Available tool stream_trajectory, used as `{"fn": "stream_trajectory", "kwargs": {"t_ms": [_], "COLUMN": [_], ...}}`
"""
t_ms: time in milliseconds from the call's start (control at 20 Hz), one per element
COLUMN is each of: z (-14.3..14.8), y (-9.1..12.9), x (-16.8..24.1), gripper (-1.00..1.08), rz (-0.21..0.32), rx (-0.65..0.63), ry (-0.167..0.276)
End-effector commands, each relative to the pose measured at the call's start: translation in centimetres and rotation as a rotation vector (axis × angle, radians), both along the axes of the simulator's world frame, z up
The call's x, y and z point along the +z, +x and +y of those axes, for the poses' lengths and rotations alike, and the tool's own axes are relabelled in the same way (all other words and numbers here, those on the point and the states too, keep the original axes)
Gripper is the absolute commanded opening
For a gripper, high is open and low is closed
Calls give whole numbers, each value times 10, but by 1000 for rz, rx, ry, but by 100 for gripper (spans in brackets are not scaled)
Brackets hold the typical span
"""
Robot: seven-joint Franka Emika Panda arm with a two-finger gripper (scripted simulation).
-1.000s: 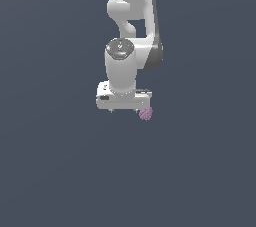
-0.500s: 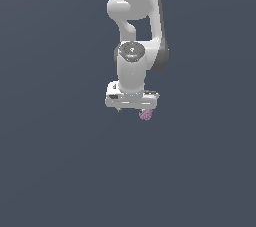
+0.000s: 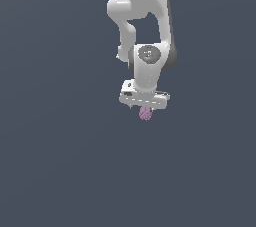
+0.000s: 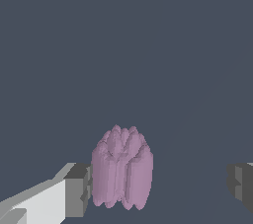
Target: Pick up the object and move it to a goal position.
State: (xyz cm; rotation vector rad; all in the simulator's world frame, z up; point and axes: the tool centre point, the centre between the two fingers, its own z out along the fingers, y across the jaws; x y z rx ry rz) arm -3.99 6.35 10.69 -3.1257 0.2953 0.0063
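Note:
The object (image 3: 145,113) is a small pink-purple bumpy lump on the dark grey floor, showing just below the white hand in the exterior view. My gripper (image 3: 145,107) is straight above it, pointing down. In the wrist view the object (image 4: 122,168) stands between the two fingers. One grey finger pad (image 4: 78,190) is right beside it, touching or nearly so; I cannot tell which. The other pad (image 4: 240,181) is well apart from it. The gripper (image 4: 159,186) is open around the object, and the object sits off-centre in the gap.
The white arm (image 3: 145,16) rises from the hand to the top of the exterior view. Flat dark grey floor (image 3: 60,161) lies all around.
The hand has moved toward the exterior view's right and now sits directly over the object. The object has not moved.

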Motion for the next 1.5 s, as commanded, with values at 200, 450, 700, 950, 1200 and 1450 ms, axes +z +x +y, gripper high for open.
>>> {"fn": "stream_trajectory", "kwargs": {"t_ms": [200,450,700,950,1200,1450], "z": [21,29,30,29,30,30], "y": [-16,-22,-23,-23,-24,-24], "x": [-12,-16,-16,-28,-53,-66], "gripper": [100,100,100,100,100,100], "rz": [-3,-4,-3,-3,-4,-4], "rx": [-59,-80,-80,-81,-83,-84], "ry": [-2,-2,-2,-2,-2,-2]}}
